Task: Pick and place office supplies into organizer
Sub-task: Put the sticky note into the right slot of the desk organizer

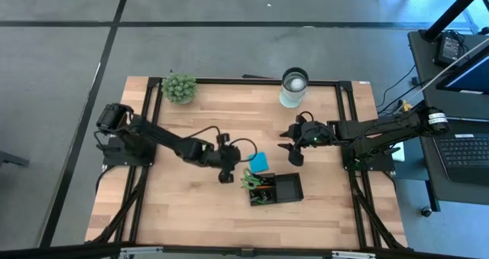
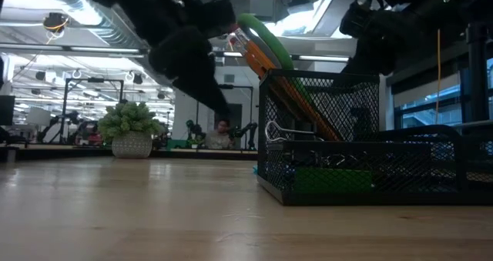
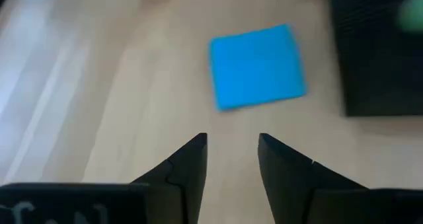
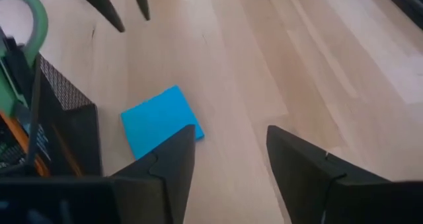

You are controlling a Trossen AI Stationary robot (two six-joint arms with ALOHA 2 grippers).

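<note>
1. The wooden worktop [image 1: 191, 205] carries the black mesh organizer [image 1: 276, 189], already holding green-handled scissors [image 1: 250, 179] and orange pencils [image 2: 258, 57].
2. The left gripper [image 1: 226, 173], fingers spread and empty, hovers just beside the blue note pad [image 1: 260, 162].
3. The right gripper [image 1: 293, 153], also spread and empty, hangs near the pad's opposite side.
4. The pad lies flat on the worktop between both grippers, just outside the organizer.

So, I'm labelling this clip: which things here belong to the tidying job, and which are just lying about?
Job:
- blue note pad, lying on the table
- black organizer
- green-handled scissors and orange pencils, already in the organizer

Lying about:
- fuzzy green plant
- white cup
</note>
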